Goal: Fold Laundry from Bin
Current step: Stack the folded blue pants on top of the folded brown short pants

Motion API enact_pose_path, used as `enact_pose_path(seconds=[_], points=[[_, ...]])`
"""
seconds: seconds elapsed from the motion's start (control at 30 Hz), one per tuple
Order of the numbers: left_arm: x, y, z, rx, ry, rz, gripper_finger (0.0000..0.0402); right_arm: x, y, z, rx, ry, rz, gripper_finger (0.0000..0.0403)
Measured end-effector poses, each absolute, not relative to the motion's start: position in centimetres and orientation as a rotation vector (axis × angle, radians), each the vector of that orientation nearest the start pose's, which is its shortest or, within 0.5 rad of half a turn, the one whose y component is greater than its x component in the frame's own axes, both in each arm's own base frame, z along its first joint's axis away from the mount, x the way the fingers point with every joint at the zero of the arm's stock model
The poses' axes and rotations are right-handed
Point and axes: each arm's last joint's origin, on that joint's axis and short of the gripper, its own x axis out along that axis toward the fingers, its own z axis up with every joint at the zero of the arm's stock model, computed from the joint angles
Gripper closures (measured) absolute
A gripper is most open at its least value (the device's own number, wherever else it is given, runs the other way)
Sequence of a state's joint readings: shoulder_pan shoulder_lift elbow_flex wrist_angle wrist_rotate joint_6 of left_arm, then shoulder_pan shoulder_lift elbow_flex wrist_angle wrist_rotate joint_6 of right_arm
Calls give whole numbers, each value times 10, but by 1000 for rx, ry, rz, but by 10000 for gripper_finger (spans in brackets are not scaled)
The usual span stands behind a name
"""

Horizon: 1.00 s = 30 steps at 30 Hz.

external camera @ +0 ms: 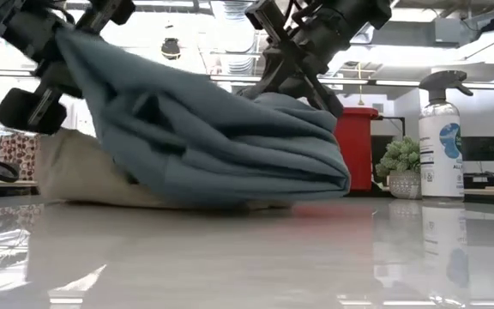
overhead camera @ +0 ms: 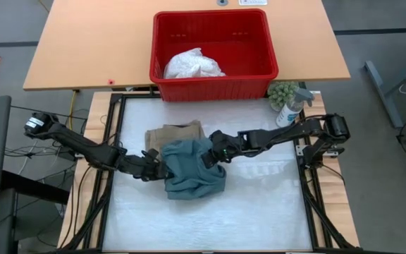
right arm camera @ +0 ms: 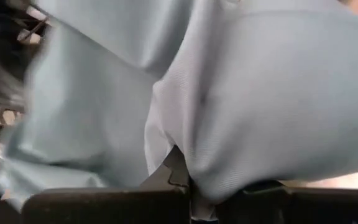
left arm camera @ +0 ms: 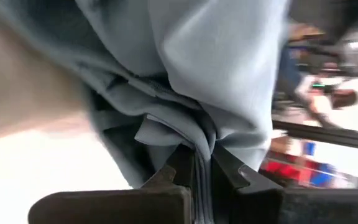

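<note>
We hold the teal-green garment (overhead camera: pixel 192 169) between our two grippers, a little above the middle of the white table (overhead camera: pixel 252 212). The left gripper (overhead camera: pixel 162 169) is closed on a bunch of folds at the garment's left edge; in the left wrist view the cloth (left arm camera: pixel 197 93) runs down between the two fingers (left arm camera: pixel 176 171). The right gripper (overhead camera: pixel 210 156) pinches the cloth at the upper right edge, and its wrist view shows the fabric (right arm camera: pixel 241 93) caught between the fingers. So the line from one grip to the other goes nearly left to right across the table, and the garment hangs from it as a crumpled bundle, its lower part just clear of the table in the low view (external camera: pixel 230 163). The beige garment (overhead camera: pixel 175 134) lies flat just behind it, partly under it, and the white garment (overhead camera: pixel 192 65) is in the red bin (overhead camera: pixel 259 77) at the far side. We think the next move needs the grippers to go apart along this line, to stretch the cloth before laying it flat.
</note>
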State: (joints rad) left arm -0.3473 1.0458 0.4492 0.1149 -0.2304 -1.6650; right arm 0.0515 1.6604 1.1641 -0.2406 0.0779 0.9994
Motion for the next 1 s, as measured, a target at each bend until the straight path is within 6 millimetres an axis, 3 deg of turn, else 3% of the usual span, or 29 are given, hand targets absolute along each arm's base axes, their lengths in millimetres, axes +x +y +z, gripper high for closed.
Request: enact_pose_path(seconds=[0.33,0.5,0.7,0.87,1.0], points=[[191,-56,225,-1593,247,259,400,359,14,239,890,655,-384,347],[182,-47,234,-1534,201,259,401,365,11,257,852,610,-347,347],[162,-36,232,-1428,226,393,401,372,-13,282,804,528,-341,347],[147,-31,229,-1396,273,457,401,373,-32,285,821,499,-359,347],[136,-28,229,-1393,277,491,401,380,-34,282,850,465,-328,347]])
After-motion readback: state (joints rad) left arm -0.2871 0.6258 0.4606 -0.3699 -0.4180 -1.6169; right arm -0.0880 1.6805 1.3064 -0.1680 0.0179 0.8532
